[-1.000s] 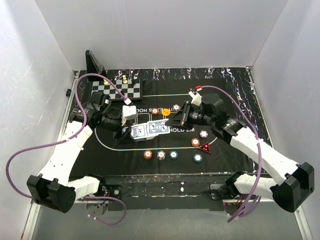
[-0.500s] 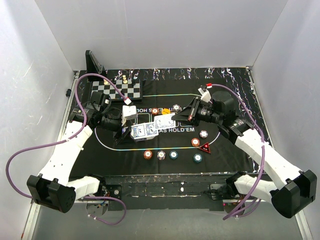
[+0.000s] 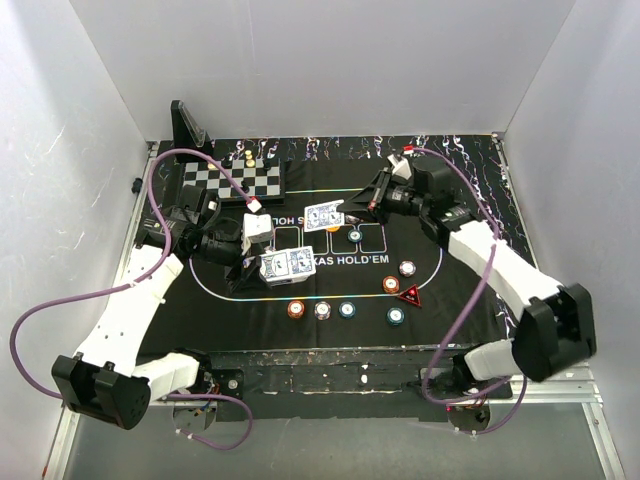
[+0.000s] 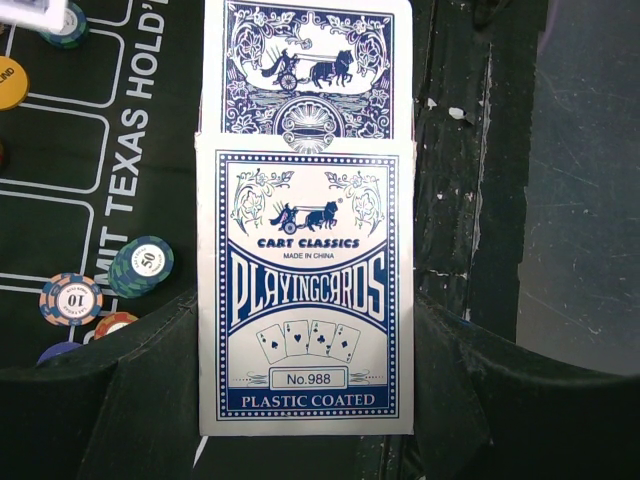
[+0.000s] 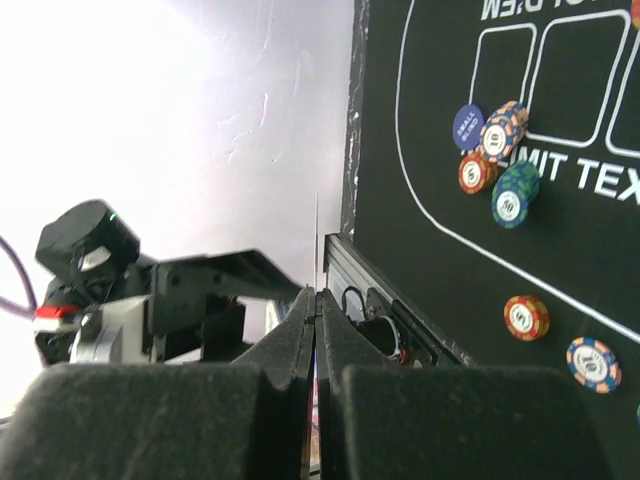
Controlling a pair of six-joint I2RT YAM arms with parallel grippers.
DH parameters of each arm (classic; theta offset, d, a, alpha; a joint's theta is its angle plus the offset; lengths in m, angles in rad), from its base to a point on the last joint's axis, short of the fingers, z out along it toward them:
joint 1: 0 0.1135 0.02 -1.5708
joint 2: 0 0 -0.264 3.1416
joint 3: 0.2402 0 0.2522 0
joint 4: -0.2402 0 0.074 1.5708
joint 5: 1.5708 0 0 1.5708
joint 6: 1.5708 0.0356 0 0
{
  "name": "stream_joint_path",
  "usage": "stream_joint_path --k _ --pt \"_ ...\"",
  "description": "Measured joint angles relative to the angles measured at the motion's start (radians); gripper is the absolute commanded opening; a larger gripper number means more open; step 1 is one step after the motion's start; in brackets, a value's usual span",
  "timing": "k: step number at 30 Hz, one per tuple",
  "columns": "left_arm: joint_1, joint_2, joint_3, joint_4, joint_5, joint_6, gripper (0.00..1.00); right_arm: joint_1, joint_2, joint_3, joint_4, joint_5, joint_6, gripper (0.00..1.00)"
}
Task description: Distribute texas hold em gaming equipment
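Right gripper (image 3: 352, 213) tight around card (image 3: 323, 216), apparently single.

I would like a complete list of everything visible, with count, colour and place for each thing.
mat: one, black, centre.
card box: one, blue-white, held above mat's left.
playing card: one, blue back, held above mat's far side.
poker chips: at least seven, mixed colours, on the mat.
triangular marker: one, red, beside the right chips.
chessboard: one, black-white, far left.
left hand: one, black, shut on card box.
right hand: one, black, shut on playing card.
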Motion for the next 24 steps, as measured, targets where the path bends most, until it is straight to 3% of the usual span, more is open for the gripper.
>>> stream_joint_path --k 8,17,24 --pt "0.001 0.000 0.025 -0.032 0.000 0.002 0.45 0.034 0.353 0.129 0.122 -0.039 0.018 0.01" --pt "0.002 -0.005 0.040 -0.054 0.000 -0.001 0.45 0.255 0.857 0.576 0.177 -0.064 0.052 0.01" --pt "0.007 -0.009 0.049 -0.056 0.002 -0.009 0.45 0.376 1.023 0.766 0.089 -0.039 0.031 0.01"
